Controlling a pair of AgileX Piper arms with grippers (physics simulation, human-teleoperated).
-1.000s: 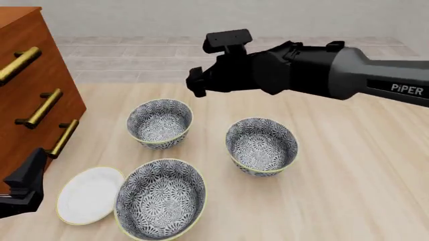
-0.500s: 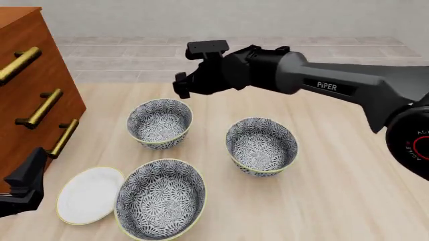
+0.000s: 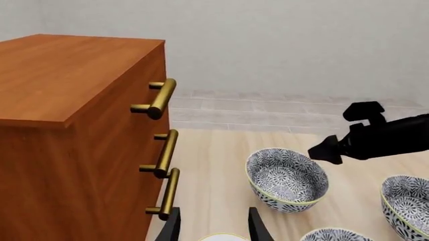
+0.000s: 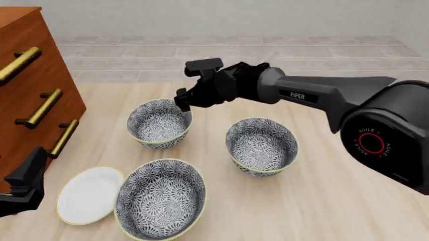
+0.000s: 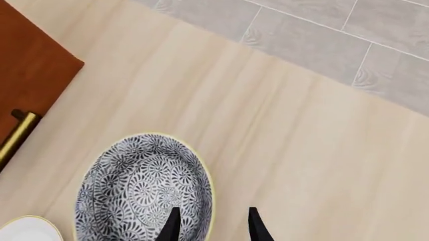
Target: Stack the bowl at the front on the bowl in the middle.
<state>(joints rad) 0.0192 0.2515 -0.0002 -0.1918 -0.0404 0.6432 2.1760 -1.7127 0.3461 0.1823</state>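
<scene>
Your right claw point(image 4: 182, 104) hangs at the right-hand rim of the bowl at the back, tilted down into it. In the right wrist view its jaws are spread, one finger point(image 5: 173, 225) over the patterned inside and the other outside the wall, so the rim sits between them: nothing gripped yet, set up for a rim pinch. That bowl stands on the counter point(image 4: 335, 201) toward its far edge and left side, near the chest of drawers point(image 4: 33, 90). The bowl in the middle point(image 4: 261, 145) sits apart, nearer you and to the right, upright and unoccupied, ready to receive. Your left claw point(image 4: 25, 187) is parked low at the near-left corner, jaws apart and holding nothing, beside the white plate point(image 4: 87, 196). The wide bowl point(image 4: 161, 201) by the near edge plays no part.
</scene>
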